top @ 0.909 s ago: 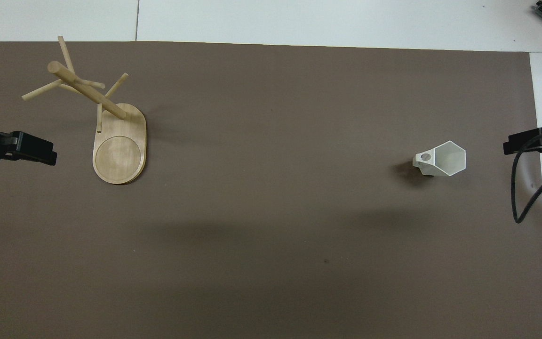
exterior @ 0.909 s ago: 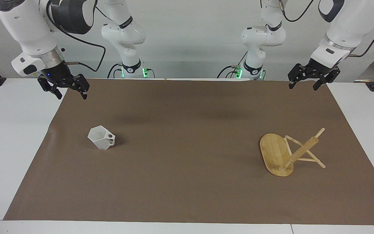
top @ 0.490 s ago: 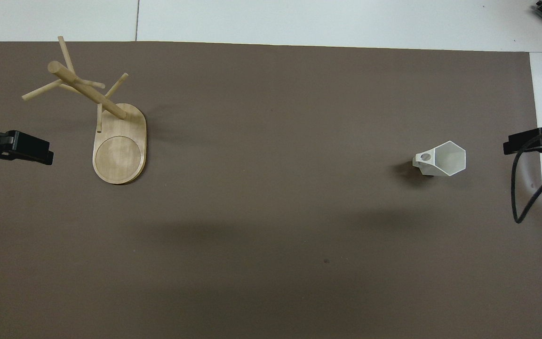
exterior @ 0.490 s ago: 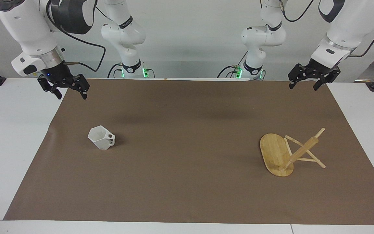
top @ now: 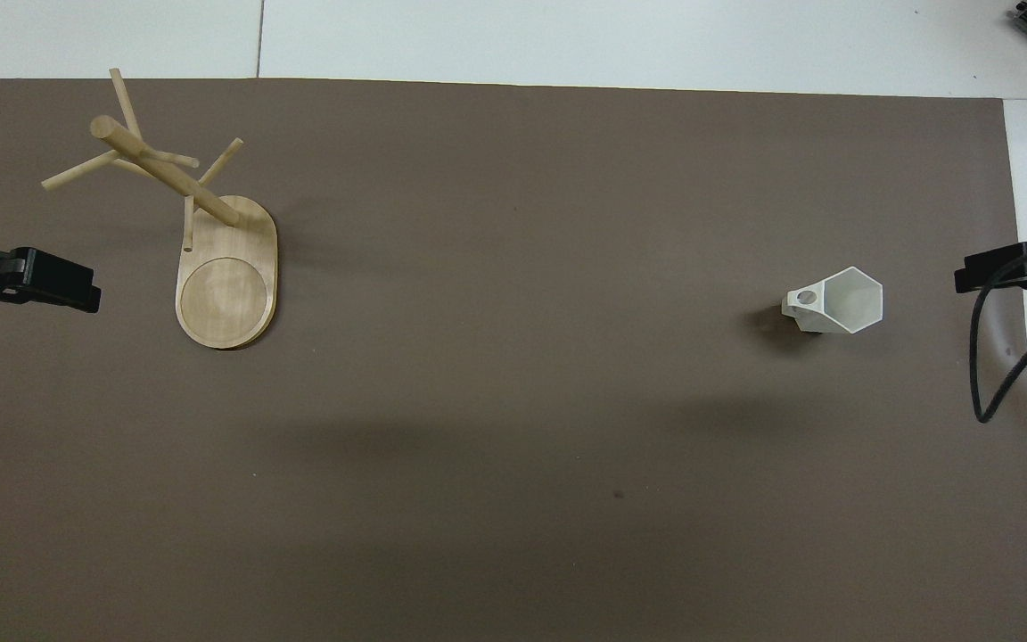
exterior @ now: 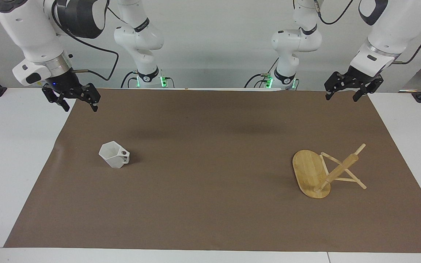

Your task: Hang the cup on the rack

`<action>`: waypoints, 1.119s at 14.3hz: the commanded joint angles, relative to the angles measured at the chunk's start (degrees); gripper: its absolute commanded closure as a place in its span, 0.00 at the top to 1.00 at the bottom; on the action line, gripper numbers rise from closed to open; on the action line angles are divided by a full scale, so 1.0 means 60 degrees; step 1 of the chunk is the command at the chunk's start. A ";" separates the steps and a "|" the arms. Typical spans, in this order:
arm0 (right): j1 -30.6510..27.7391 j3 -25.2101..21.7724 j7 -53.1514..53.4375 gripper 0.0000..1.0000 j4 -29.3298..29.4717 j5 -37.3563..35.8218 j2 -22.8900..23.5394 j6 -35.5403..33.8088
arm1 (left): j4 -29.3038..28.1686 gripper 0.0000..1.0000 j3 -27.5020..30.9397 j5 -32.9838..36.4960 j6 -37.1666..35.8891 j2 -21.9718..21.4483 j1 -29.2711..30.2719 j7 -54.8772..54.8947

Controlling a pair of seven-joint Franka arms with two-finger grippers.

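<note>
Hardly anything changes here. The cup [exterior: 114, 155] sits upright on the brown mat [exterior: 210, 204] toward the right arm's end of the worktop [exterior: 9, 153], exactly where it was. The rack [exterior: 322, 173] stands well apart at the left arm's end, unmoved. The left claw [exterior: 345, 93] hangs still over the mat's edge, spread wide and empty. The right claw [exterior: 76, 102] hangs over its corner, also spread and empty.
</note>
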 commanded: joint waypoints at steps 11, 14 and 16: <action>-0.0706 -0.0005 -0.0283 1.00 -0.3540 0.0132 -0.0549 0.3748 | -0.0204 1.00 -0.0108 0.0164 -0.0067 -0.0192 0.0150 -0.0047; -0.1146 -0.0005 -0.0870 1.00 -0.3747 0.0147 0.0198 0.4480 | -0.0204 1.00 -0.0108 0.0164 -0.0067 -0.0192 0.0150 -0.0047; -0.1176 -0.0005 -0.0842 1.00 -0.3835 0.0147 0.0390 0.4979 | -0.0204 1.00 -0.0108 0.0164 -0.0067 -0.0192 0.0150 -0.0047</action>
